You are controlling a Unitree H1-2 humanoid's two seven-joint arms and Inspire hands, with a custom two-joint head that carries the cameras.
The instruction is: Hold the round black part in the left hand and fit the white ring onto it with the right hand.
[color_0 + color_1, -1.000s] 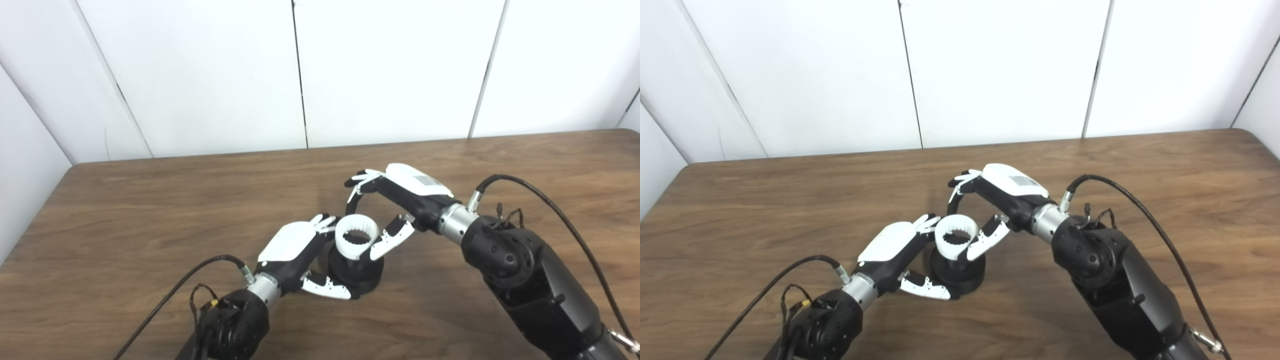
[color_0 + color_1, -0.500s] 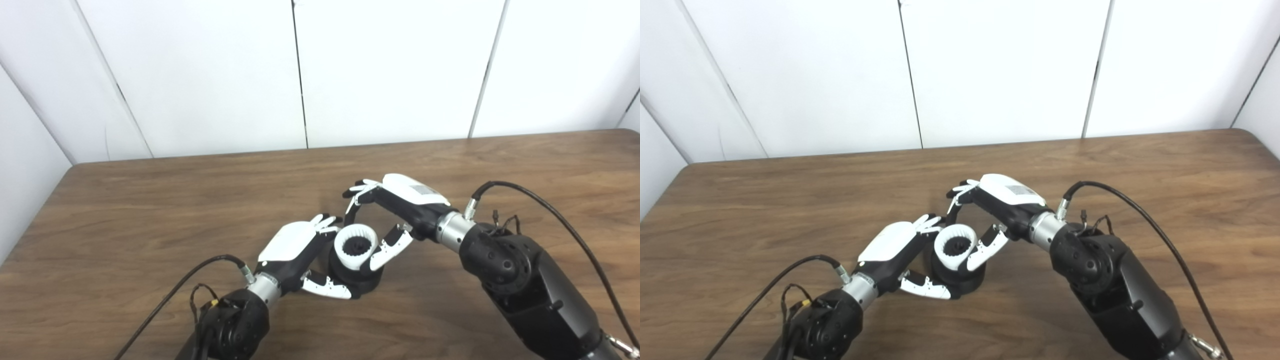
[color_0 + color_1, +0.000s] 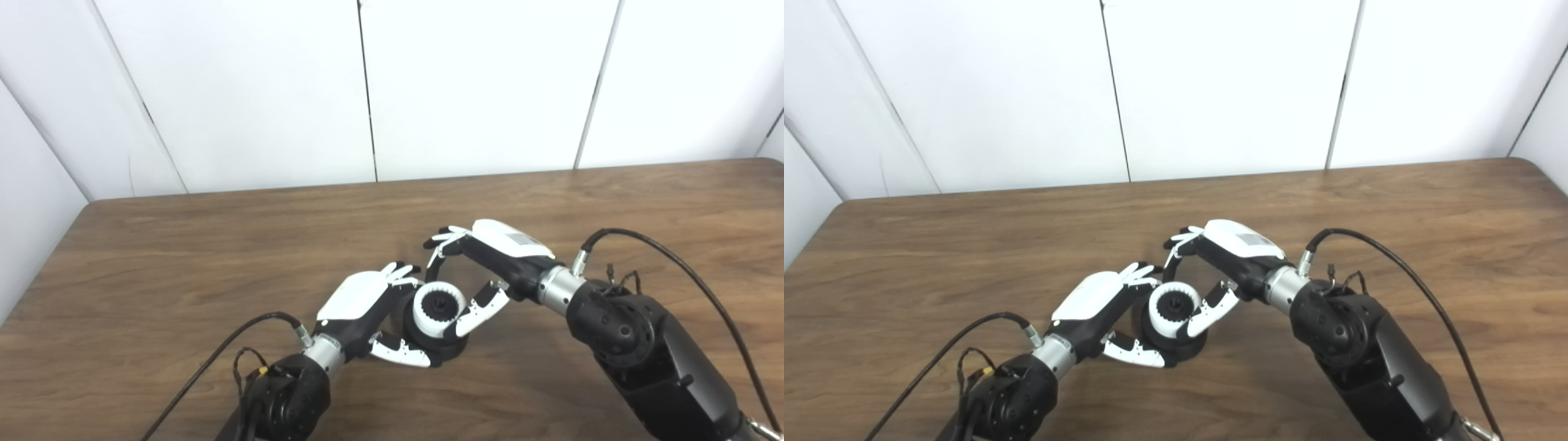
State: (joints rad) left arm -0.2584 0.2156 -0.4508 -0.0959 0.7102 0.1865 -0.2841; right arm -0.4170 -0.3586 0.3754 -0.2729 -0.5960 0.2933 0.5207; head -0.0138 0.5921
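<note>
The round black plastic part (image 3: 436,349) is resting on the brown wood-grain desk (image 3: 184,257), well in from its front edge and roughly at the middle of its width. The left hand (image 3: 373,312) is gripping this part from the left side: its white-and-black fingers (image 3: 401,274) are curling over the far side of the part, and its thumb is lying along the near side, against the base.

The white toothed plastic ring (image 3: 438,309) is sitting over the upper section of the black part, with the black hub showing through the ring's central opening (the depth of seating cannot be told from either eye view). The ring is tilting slightly toward the camera.

The right hand (image 3: 1222,269) is reaching in from the right. Its thumb is pressing against the right wall of the ring, and its fingers (image 3: 1179,242) are arching over the far side of the ring; whether these tips are touching the ring cannot be told, so the grip state of this hand is undetermined.

Black cables are running from both wrists back toward the forearms. A white panelled wall (image 3: 478,86) is standing behind the desk.
</note>
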